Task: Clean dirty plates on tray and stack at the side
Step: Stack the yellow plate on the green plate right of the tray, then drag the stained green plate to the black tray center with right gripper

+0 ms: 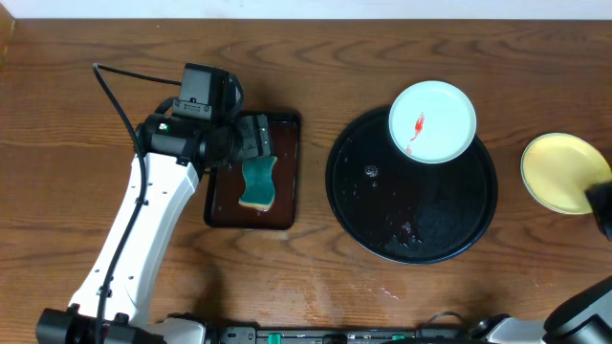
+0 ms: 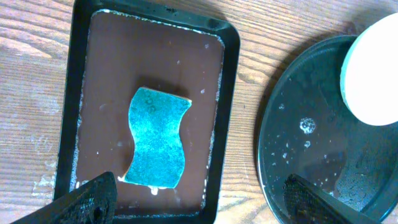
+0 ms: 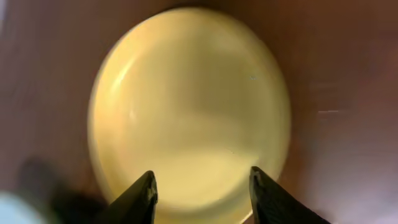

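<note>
The black round tray [image 1: 421,210] lies right of centre, wet with droplets. One pale bluish-white plate [image 1: 432,121] with a red smear sits on its far part; its edge shows in the left wrist view [image 2: 373,74]. The pale yellow plate [image 1: 562,172] lies on the wood tabletop to the right of the tray. My right gripper [image 3: 202,186] is open and empty, just above the yellow plate [image 3: 186,106]. My left gripper [image 2: 202,202] is open and empty above a brown rectangular tray. A third plate is out of view.
A teal sponge [image 1: 257,182] lies in the dark-brown rectangular tray [image 1: 295,172], left of the round tray. In the left wrist view, the sponge [image 2: 155,140] sits mid-tray with white foam along the rim [image 2: 229,93]. Bare wood separates both trays.
</note>
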You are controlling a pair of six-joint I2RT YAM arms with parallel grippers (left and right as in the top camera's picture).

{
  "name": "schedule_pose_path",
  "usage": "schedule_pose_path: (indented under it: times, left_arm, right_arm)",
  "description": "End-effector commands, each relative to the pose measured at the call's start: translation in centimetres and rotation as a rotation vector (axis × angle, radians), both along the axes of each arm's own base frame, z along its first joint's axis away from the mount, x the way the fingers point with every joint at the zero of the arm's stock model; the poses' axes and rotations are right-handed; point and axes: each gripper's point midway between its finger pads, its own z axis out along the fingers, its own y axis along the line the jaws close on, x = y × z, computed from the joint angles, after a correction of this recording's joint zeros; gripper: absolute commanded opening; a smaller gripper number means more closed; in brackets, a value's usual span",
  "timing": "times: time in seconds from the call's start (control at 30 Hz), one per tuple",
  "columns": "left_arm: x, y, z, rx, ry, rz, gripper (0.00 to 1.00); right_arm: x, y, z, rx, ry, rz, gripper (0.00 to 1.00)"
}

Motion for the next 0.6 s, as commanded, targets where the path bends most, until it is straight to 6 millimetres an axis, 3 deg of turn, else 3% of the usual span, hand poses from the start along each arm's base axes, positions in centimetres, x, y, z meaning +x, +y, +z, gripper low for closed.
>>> schedule_pose_path:
  times: [0.0, 0.13, 0.17, 0.3, 0.37, 0.57]
  left_arm:
    - [0.4, 0.1, 0.5, 0.0, -0.012, 0.005, 0.86]
    - [0.3, 0.1, 0.5, 0.0, -0.012, 0.005, 0.86]
    - [0.3, 0.1, 0.5, 0.0, -0.012, 0.005, 0.86]
    - [0.4, 0.1, 0.5, 0.0, -0.012, 0.005, 0.86]
    - [0.3, 0.1, 0.5, 0.0, -0.012, 0.005, 0.86]
    - [0.3, 0.1, 0.5, 0.0, -0.012, 0.005, 0.86]
  right_arm:
    - [4.8, 5.7, 5.2, -0.065, -0.135, 0.283, 0.47]
    - [7.8, 12.9, 8.0, -0.205, -0.136, 0.583, 0.49]
    - [8.3, 14.5, 8.0, -0.256, -0.11, 0.643, 0.5]
    - [10.3, 18.4, 7.0, -0.513, -0.013, 0.822, 0.67]
    - [11.4, 18.7, 6.2, -0.587, 0.014, 0.845, 0.68]
    - [14.7, 18.2, 2.1, -0.608, 0.019, 0.841, 0.57]
